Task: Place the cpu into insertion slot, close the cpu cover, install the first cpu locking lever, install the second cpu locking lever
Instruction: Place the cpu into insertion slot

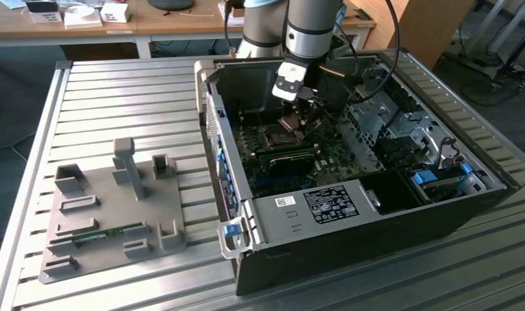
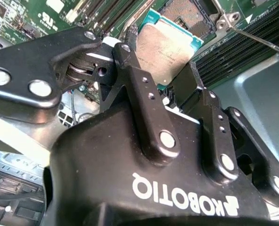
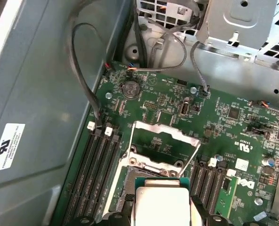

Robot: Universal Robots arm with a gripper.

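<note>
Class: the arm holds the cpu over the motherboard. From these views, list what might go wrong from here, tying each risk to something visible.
1. The fingers pinch the cpu by its edges above the open socket; a slip or tilted landing could damage the exposed contacts.
2. The cpu cover is flipped open beside the socket; the fingers might strike it while descending.
3. Memory slots flank the socket closely and could catch the fingers.
</note>
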